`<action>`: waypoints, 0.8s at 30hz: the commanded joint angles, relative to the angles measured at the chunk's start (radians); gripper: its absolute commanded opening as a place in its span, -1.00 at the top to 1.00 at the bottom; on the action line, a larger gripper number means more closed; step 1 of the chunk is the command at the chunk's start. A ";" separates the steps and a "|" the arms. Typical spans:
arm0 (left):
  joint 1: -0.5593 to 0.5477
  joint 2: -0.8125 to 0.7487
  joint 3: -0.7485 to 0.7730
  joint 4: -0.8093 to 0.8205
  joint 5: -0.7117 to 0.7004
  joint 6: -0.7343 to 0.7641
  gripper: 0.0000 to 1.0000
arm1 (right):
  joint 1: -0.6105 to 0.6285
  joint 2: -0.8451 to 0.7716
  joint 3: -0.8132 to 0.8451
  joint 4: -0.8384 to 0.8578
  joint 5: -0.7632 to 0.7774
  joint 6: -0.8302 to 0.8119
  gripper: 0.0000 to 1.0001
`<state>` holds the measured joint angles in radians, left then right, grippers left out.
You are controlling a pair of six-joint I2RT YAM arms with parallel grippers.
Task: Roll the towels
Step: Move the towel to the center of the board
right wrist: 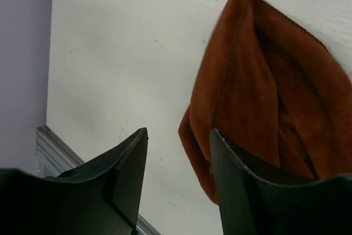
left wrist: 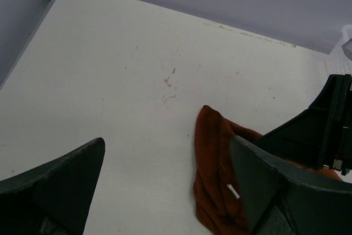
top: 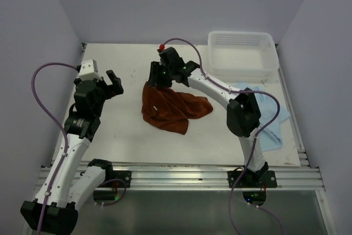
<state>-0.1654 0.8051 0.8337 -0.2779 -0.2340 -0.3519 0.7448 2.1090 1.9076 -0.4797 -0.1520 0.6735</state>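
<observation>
At nine o'clock on the white table (top: pixel 126 141), the left gripper (top: pixel 115 83) hangs with its two fingers spread wide and nothing between them, apart from the rust-brown towel (top: pixel 173 108) that lies crumpled at the table's middle. The left wrist view adds a close look at that towel's pointed far corner and a small white tag (left wrist: pixel 232 191) on its cloth, at four o'clock from the spread fingers. At the towel's eleven o'clock corner the right gripper (top: pixel 155 80) points down. From overhead its jaws are hard to read, but the right wrist view shows them parted with a moderate gap, the towel's folded, stitched edge lying just beyond the fingertips. Whether a finger touches the cloth I cannot tell. Only the overhead view takes in the table's right side. A light blue towel (top: pixel 272 122) is spread at three to four o'clock, partly under the right arm, and a white mesh basket (top: pixel 242 39) stands at one o'clock against the back wall. Both towels lie on the table outside it. Count: two towels, one basket, two grippers.
</observation>
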 commanded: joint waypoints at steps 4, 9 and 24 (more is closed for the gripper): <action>0.007 0.039 0.007 0.039 0.103 0.014 -0.99 | -0.102 -0.186 -0.010 -0.040 0.022 0.000 -0.16; 0.007 0.121 0.004 0.060 0.277 0.022 -0.99 | -0.220 -0.372 -0.283 0.015 0.006 0.015 -0.10; -0.186 0.436 0.024 0.003 0.360 0.017 -0.86 | -0.257 -0.885 -0.909 0.104 0.150 -0.026 0.10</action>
<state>-0.2874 1.1969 0.8330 -0.2584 0.1425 -0.3481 0.4965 1.2819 1.0374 -0.4175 -0.0444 0.6693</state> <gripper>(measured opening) 0.940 0.456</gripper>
